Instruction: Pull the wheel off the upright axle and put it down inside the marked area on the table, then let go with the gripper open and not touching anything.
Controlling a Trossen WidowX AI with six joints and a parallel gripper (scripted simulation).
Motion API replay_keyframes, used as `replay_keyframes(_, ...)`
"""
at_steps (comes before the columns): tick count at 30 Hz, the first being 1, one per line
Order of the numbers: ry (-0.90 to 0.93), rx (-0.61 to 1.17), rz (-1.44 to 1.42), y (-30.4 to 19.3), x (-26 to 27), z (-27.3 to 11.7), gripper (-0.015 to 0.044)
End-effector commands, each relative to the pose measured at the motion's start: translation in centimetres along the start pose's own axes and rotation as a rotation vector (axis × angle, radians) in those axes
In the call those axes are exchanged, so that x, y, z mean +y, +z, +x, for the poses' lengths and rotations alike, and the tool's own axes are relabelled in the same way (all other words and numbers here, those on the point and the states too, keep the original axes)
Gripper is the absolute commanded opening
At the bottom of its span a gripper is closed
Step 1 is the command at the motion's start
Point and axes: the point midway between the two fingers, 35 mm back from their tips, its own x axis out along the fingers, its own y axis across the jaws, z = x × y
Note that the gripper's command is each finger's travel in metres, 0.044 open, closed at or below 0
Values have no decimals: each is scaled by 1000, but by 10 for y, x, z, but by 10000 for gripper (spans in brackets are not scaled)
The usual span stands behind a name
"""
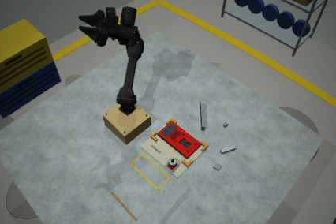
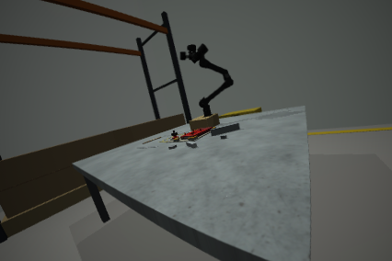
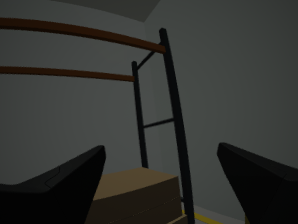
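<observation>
The jaws stand wide apart and hold nothing; the gripper point(image 1: 84, 24) is raised high above the worktop point(image 1: 68, 130), pointing away from the parts. From the wrist camera the two dark fingers frame a tall black rack point(image 3: 173, 129) with brown rails and a stack of boards at its foot. The black arm point(image 1: 130, 67) climbs from a tan wooden block point(image 1: 127, 122) set on the grey worktop. Just in front of that block lies a pale base plate point(image 1: 156, 151) carrying a red fixture point(image 1: 180, 138) with orange corner brackets. The wheel point(image 1: 172, 162) sits on its upright axle at the near corner of that plate, well apart from the gripper. Beside the plate, on its front-left side, a yellow outlined rectangle point(image 1: 151, 171) marks the worktop. Grey bars point(image 1: 203, 115) and small grey blocks point(image 1: 228, 149) lie scattered beyond the fixture, and a thin wooden stick point(image 1: 124, 206) lies near the front edge.
</observation>
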Motion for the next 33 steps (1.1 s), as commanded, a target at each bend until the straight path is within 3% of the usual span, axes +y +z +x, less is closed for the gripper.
replay_keyframes(1, 3, 0, -1, 0, 1, 0, 374)
replay_keyframes(4, 40, 4, -23, -2, 14, 3, 300)
replay_keyframes(16, 418, 49, -188, -34, 137, 1, 300)
replay_keyframes(33, 901, 185, -365, -98, 264, -57, 300)
